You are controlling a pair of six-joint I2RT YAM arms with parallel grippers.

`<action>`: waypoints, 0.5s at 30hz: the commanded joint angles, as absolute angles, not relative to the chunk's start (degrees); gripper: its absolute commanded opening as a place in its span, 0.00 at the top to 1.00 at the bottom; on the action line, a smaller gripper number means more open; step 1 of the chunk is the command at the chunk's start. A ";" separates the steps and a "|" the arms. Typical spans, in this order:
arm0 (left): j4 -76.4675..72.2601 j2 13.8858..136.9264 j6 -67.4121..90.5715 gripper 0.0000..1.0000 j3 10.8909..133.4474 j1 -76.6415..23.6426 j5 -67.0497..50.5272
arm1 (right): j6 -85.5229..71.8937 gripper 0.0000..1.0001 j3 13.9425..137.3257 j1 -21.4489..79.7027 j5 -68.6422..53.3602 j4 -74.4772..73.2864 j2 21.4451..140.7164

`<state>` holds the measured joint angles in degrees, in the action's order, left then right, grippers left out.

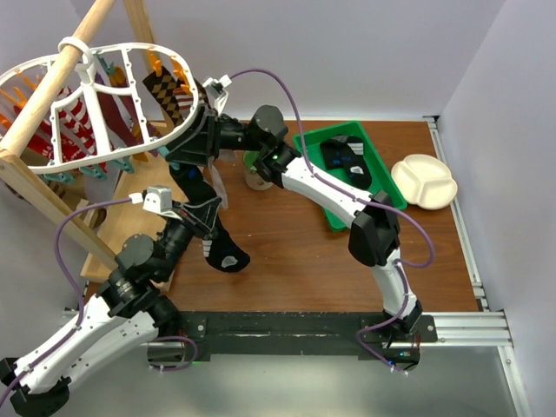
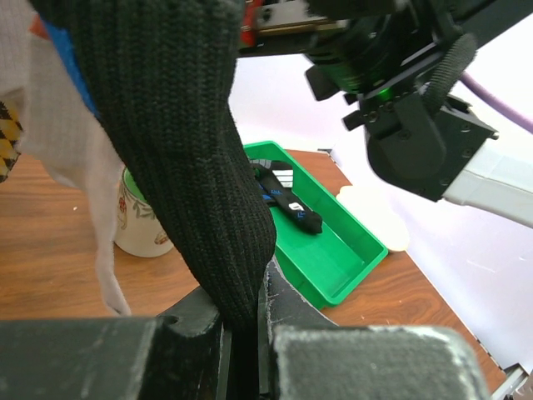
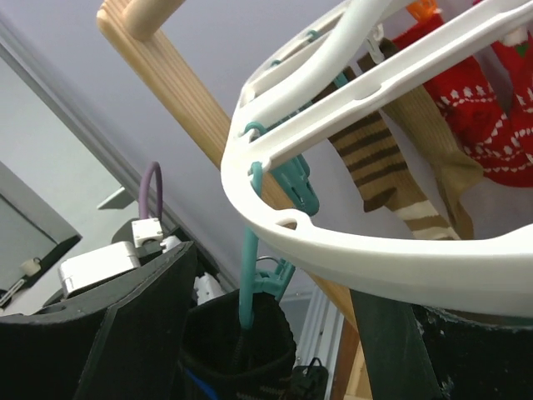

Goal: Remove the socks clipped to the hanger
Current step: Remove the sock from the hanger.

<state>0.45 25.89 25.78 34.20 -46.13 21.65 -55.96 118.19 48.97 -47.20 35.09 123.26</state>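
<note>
One black sock hangs from a teal clip at the right end of the hanger, its long axis running straight down toward the table. Our left claw pinches it around the middle. Our right claw stands spread on either side of the clip, directly above. We judge the right arm nearer the clip, so the release falls to it.

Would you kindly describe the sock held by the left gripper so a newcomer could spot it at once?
Find the white oval hanger on the wooden pole at the table's left. From its near rim a long sock hangs down, pinched by the left gripper. Neighbouring socks are red, brown-striped or checkered; this one is black.
</note>
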 commanded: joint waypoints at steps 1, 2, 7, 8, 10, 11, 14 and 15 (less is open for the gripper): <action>1.41 26.54 24.79 1.00 35.16 -46.23 18.19 | -55.90 0.25 121.99 50.98 -46.67 34.02 123.40; 1.41 26.63 24.70 1.00 35.16 -46.32 18.19 | -55.46 0.25 122.08 51.15 -46.23 33.40 123.40; 1.41 26.63 24.79 1.00 35.16 -46.23 18.19 | -55.55 0.29 121.90 51.68 -44.92 33.14 123.31; 1.41 26.63 24.70 1.00 35.16 -46.23 18.28 | -55.37 0.29 121.82 51.77 -44.65 32.96 123.31; 1.41 26.81 24.70 1.00 35.16 -46.23 18.19 | -55.37 0.29 121.20 51.77 -43.95 33.13 122.87; 1.41 26.81 24.70 1.00 35.16 -46.23 18.19 | -55.72 0.29 120.94 51.85 -43.68 33.74 122.87; 1.41 26.89 24.61 1.00 35.07 -46.23 18.19 | -56.77 0.29 119.88 51.86 -43.07 35.24 122.35; 1.32 26.81 24.70 1.00 35.07 -46.23 18.19 | -56.95 0.29 119.97 51.77 -42.81 35.33 122.26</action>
<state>0.73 26.20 25.74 34.20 -46.13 20.78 -55.92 118.50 50.48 -43.99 32.64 124.14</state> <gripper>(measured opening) 0.114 0.712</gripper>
